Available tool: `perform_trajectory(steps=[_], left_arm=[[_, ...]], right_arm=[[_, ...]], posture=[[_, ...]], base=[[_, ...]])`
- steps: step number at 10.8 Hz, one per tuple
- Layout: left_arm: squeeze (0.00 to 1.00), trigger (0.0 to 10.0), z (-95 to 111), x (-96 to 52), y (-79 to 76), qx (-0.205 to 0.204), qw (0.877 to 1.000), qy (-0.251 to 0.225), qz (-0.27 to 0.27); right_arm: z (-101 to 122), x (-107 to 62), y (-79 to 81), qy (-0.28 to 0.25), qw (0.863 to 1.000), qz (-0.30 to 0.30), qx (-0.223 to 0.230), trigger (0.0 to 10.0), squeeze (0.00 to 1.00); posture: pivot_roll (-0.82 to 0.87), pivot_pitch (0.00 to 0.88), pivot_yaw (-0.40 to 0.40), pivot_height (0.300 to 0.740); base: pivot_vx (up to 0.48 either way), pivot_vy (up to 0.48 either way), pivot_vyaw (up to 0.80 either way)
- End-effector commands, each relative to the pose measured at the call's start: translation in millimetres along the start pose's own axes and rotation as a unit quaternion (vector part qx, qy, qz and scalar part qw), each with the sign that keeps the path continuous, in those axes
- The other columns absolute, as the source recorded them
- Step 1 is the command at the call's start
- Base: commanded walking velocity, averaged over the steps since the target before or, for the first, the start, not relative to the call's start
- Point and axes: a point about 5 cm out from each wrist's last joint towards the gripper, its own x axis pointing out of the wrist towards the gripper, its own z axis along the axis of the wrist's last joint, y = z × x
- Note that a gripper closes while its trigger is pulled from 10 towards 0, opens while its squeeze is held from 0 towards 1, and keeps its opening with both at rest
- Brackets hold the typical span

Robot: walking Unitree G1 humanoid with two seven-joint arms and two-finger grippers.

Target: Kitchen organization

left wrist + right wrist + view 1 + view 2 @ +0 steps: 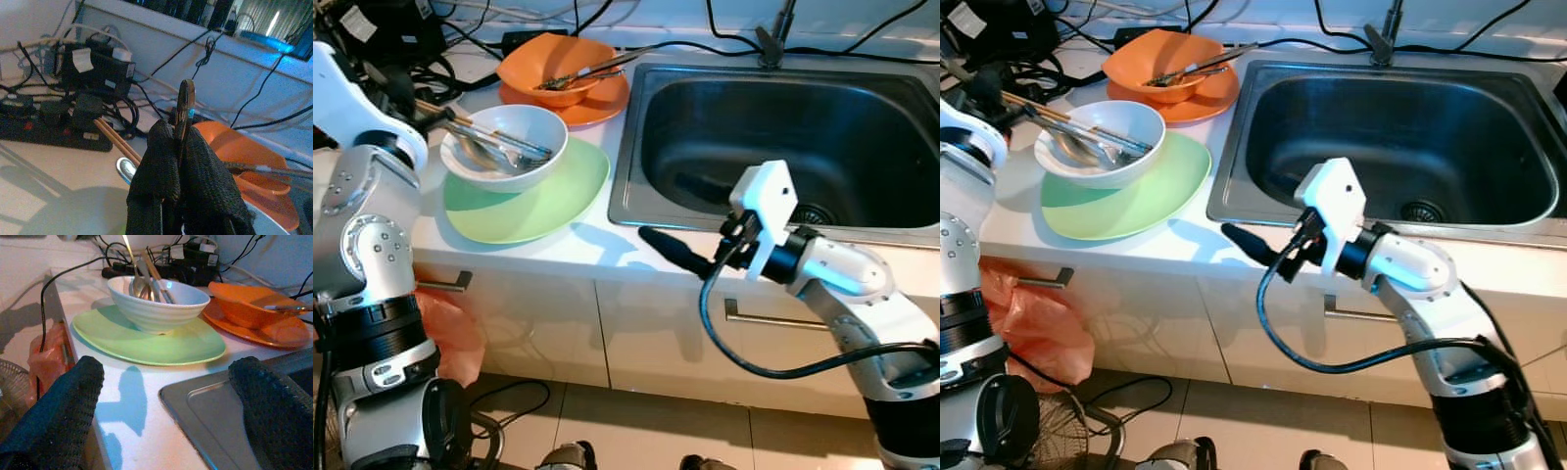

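My left gripper (178, 161) is clamped on a thin utensil (186, 105) above the white bowl (504, 145) on the green plate (533, 201). Right gripper (166, 401) hangs spread at the sink (783, 137) edge.

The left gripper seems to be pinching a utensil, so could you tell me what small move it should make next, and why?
Probably carry it toward the steel sink and let go there. The left gripper is shut on a thin dark utensil, while the right gripper waits open at the sink's edge.
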Motion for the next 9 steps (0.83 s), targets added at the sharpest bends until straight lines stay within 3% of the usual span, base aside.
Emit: perform_trajectory(steps=[1, 3, 4, 6, 9], left_arm=[[0.0, 0.0, 7.9, 1.9, -2.3, -0.004, 1.0, -0.011, -0.01], [0.0, 0.0, 8.0, 1.9, -4.1, -0.016, 1.0, -0.006, -0.016], [0.0, 0.0, 9.4, 3.1, -8.8, -0.073, 0.997, -0.009, -0.034], [0.0, 0.0, 10.8, 2.1, -19.1, -0.147, 0.987, -0.012, -0.069], [0.0, 0.0, 16.6, 1.4, -19.6, -0.168, 0.982, -0.013, -0.083]], right_arm=[[-2.1, 0.1, 1.0, 0.0, 1.0, -0.002, -0.003, 10.0, 0.0], [-2.2, 0.0, 0.9, 0.0, 1.0, -0.002, -0.004, 10.0, 0.0], [-2.6, -0.6, 0.4, 0.001, 1.0, -0.003, -0.006, 10.0, 0.0], [-2.9, -1.0, -0.7, 0.002, 1.0, -0.007, -0.007, 10.0, 0.0], [-3.9, -0.5, -1.7, 0.003, 1.0, -0.009, -0.007, 10.0, 0.0]], posture=[[0.1, 0.149, 0.069, 0.74], [0.1, 0.149, 0.069, 0.74], [0.1, 0.147, 0.068, 0.74], [0.1, 0.148, 0.067, 0.74], [0.1, 0.153, 0.061, 0.74]], base=[[0.0, 0.0, 0.0], [0.0, 0.0, 0.0], [0.0, 0.0, 0.0], [0.0, 0.0, 0.0], [0.0, 0.0, 0.0]])
